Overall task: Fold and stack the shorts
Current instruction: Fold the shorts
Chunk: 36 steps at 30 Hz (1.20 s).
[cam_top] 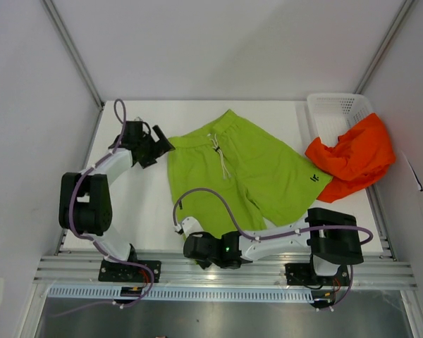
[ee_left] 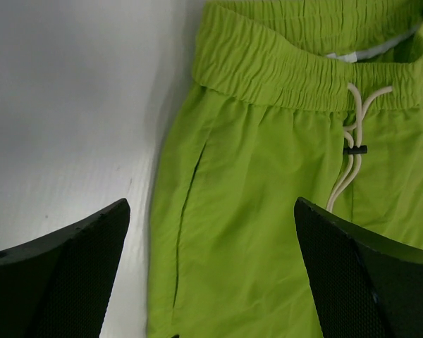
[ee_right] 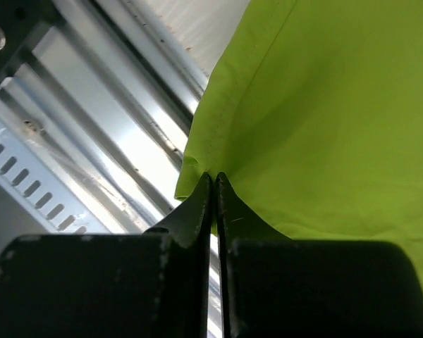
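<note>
The lime green shorts (cam_top: 247, 169) lie spread flat mid-table, waistband at the far side with a white drawstring (ee_left: 352, 151). The orange-red shorts (cam_top: 352, 156) sit crumpled at the right, draped over the basket's near edge. My left gripper (cam_top: 161, 144) hovers open at the waistband's left corner; in the left wrist view its jaws (ee_left: 211, 201) stand wide over the green cloth (ee_left: 268, 232) beside the side seam. My right gripper (cam_top: 187, 245) is low at the table's near edge, shut (ee_right: 213, 174) on the hem corner of the green shorts (ee_right: 324, 105).
A white mesh basket (cam_top: 335, 109) stands at the back right corner, partly under the orange-red shorts. Aluminium rails (ee_right: 92, 141) run along the near edge just beside my right gripper. Grey walls close in the table on both sides and behind.
</note>
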Each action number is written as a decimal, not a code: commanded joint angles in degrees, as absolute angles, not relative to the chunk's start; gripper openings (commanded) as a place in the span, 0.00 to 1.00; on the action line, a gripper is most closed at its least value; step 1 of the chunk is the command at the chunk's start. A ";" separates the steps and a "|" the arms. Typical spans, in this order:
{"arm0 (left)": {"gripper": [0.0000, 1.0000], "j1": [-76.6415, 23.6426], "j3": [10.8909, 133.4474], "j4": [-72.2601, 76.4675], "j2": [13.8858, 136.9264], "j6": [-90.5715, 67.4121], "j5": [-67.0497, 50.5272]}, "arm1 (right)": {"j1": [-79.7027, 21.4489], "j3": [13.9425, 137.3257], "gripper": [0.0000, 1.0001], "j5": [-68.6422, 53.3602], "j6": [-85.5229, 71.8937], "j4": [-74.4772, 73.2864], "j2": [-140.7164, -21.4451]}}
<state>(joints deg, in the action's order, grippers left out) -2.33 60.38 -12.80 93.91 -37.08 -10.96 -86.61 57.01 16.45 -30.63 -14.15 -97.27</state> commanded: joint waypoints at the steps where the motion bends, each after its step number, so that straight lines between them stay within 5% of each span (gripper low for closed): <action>1: 0.99 -4.74 62.66 -10.99 97.10 -35.95 -10.90 | -88.15 56.86 0.00 17.75 -33.66 -9.93 -95.54; 12: 0.89 -5.01 70.40 -8.88 105.29 -34.98 -4.75 | -89.12 60.29 0.00 15.21 -33.40 -8.35 -97.56; 16: 0.75 -5.01 73.11 -7.99 108.00 -34.46 -4.30 | -89.30 60.56 0.00 14.77 -33.66 -8.18 -97.30; 24: 0.66 -6.42 83.66 -17.04 115.74 -31.12 -2.64 | -89.30 61.52 0.00 13.89 -33.66 -8.44 -96.77; 30: 0.39 -7.47 91.32 -26.53 122.16 -28.65 -0.26 | -89.39 61.61 0.00 13.97 -33.84 -9.14 -95.36; 33: 0.04 -7.47 90.80 -26.81 121.65 -29.00 0.26 | -89.38 61.17 0.00 14.59 -34.19 -9.66 -93.96; 36: 0.00 -7.38 91.31 -27.94 119.89 -28.92 2.28 | -89.30 61.43 0.00 14.59 -33.93 -10.72 -93.69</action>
<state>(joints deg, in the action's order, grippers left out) -7.11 89.38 -24.29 121.49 -29.89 -0.47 -88.82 59.64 13.93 -33.23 -10.72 -96.75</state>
